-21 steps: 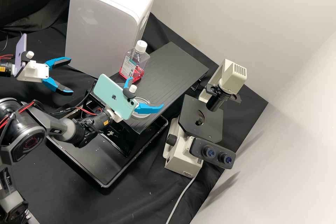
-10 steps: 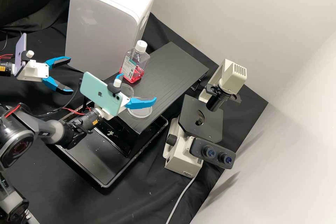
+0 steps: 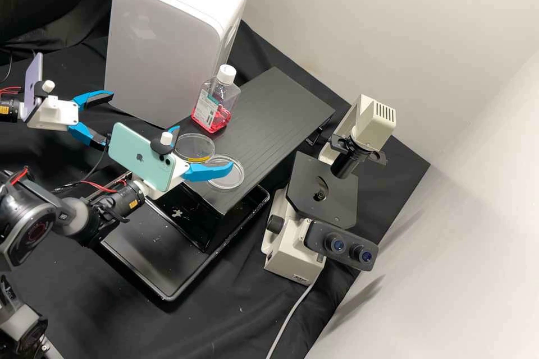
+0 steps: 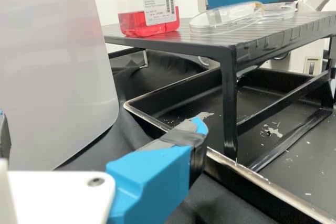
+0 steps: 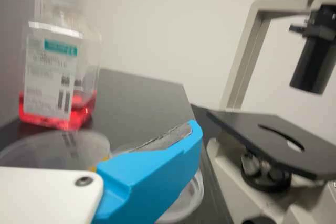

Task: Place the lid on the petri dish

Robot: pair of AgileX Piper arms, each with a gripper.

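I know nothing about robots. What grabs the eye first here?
The tall white rounded box at the bench's back, and the clear flask of red liquid before it on a black slatted platform. Nearby the blue-fingered right gripper hangs open by a yellowish clear round dish and an empty clear dish; a cream microscope stands alongside.

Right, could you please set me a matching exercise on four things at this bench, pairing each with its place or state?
Things:
1. bottle
2. microscope
3. tray
4. left claw

Places or states:
A. open, in the air beside the white box
B. lying beneath the raised platform
C. upright on the platform, holding red liquid, with a white cap
D. standing on the black cloth, off the platform, on the side away from the arms

Pairs: 1-C, 2-D, 3-B, 4-A.
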